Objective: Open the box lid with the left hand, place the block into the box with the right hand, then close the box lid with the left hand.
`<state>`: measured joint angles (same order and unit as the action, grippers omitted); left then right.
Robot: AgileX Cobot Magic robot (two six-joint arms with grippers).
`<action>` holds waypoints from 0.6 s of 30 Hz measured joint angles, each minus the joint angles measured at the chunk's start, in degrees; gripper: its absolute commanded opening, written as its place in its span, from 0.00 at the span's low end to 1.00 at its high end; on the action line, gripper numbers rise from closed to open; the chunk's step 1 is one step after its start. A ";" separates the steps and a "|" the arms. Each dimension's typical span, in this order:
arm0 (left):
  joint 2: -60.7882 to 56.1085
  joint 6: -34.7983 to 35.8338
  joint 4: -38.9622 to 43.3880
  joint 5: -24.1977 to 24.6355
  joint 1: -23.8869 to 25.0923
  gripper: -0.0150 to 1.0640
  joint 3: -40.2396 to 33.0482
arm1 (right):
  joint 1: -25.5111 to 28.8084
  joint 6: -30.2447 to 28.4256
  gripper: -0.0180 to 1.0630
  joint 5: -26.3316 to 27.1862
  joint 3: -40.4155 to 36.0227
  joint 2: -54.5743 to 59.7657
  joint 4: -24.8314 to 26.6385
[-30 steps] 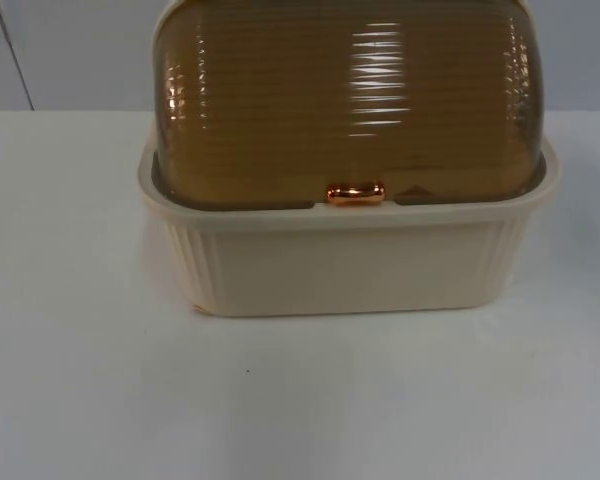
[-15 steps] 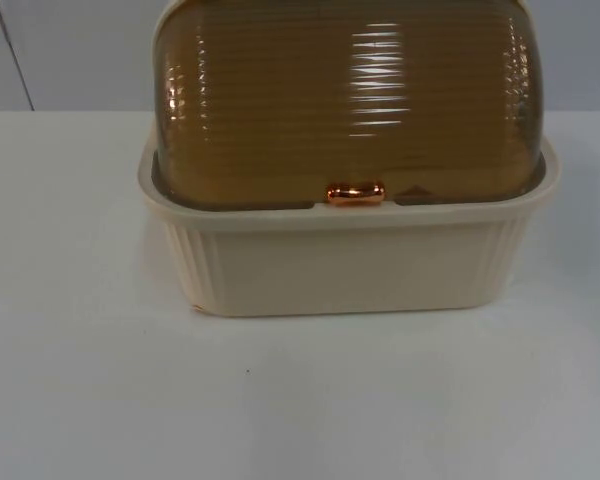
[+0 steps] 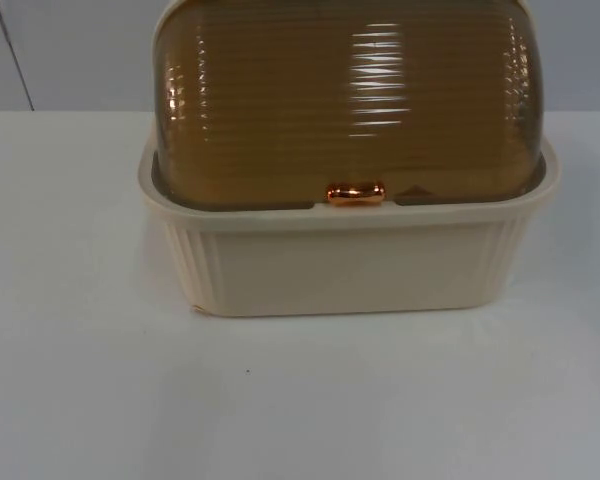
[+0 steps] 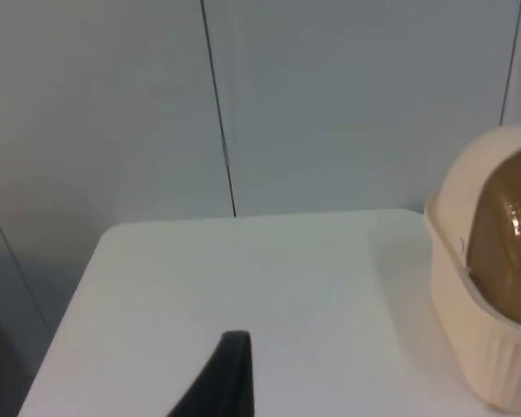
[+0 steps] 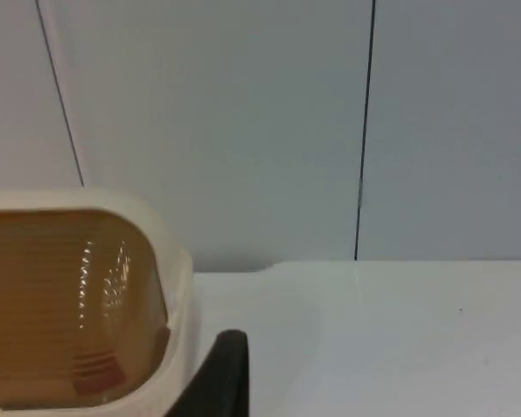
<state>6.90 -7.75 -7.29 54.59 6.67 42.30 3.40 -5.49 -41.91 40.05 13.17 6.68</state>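
Roughly centred on the white table top [image 3: 80, 400] sat the cream ribbed plastic box [image 3: 345, 265], well back and close to the grey partition wall [image 3: 70, 50]. Its long axis ran left-right across the table, parallel to the wall. The front face pointed toward the camera side, away from the wall. The translucent amber ribbed dome lid [image 3: 345, 100] was down, rolled shut, its lower edge meeting the cream rim. The small shiny copper handle [image 3: 356, 193] sat at the middle of that front edge, just above the rim, facing forward.

The left gripper [image 4: 230, 382] hung above the table off the box's left end, well apart from it. Its wrist view looked along the table toward the wall, and the box's rounded end [image 4: 486, 304] with the amber lid [image 4: 508, 234] was visible from that side. One black fingertip [image 4: 233, 369] showed against the white surface, touching nothing. Jaw state: could not tell from that.

The right gripper [image 5: 221, 382] hung off the box's right end, also clear of it. Its wrist view took in the box's other end, cream frame [image 5: 178, 287] around the amber lid [image 5: 69, 304], with the wall [image 5: 243, 113] behind. One black fingertip [image 5: 227, 365] stood near the box's end wall, and whether it touched was unclear. Jaw state: could not tell there either.

Nothing was held by either gripper as far as the visible fingertips showed.
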 measured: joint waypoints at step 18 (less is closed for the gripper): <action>-3.27 0.57 0.87 3.41 0.00 0.99 0.00 | -3.45 3.19 0.88 -12.01 0.00 -4.49 -2.70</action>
<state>3.63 -7.18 -6.43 58.00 6.67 42.30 -0.05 -2.30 -53.92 40.05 8.68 3.98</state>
